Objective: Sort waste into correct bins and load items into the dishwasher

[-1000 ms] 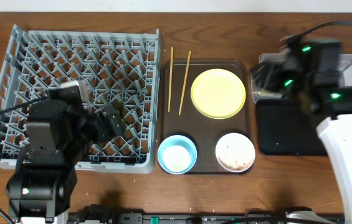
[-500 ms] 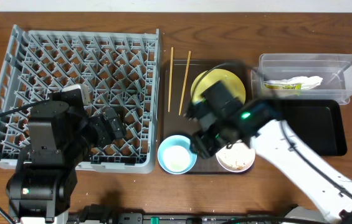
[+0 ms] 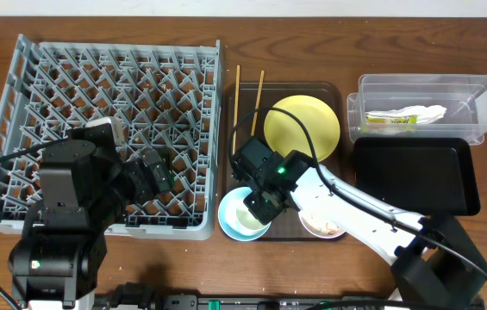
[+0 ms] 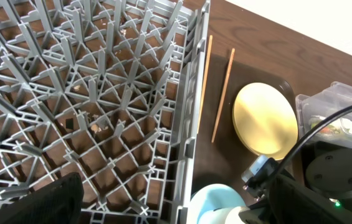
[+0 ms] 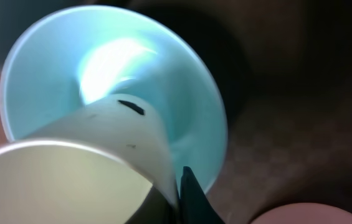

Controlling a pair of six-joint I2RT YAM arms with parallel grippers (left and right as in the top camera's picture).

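My right gripper is down at the white cup in the light blue bowl, closing on the cup's thin wall, as the right wrist view shows. The white bowl with beige crumbs sits to its right, partly hidden by the arm. The yellow plate and two chopsticks lie at the back of the brown tray. The napkin and green-and-orange wrapper lie in the clear tub. The black tray holds nothing. My left gripper is open over the grey dish rack.
The brown serving tray lies between the rack and the two bins. The rack's wall stands just left of the blue bowl. The right arm's cable loops over the plate.
My right arm swung from over the clear tub leftward across the brown tray and came down on the white cup in the light blue bowl. The left arm has not moved.
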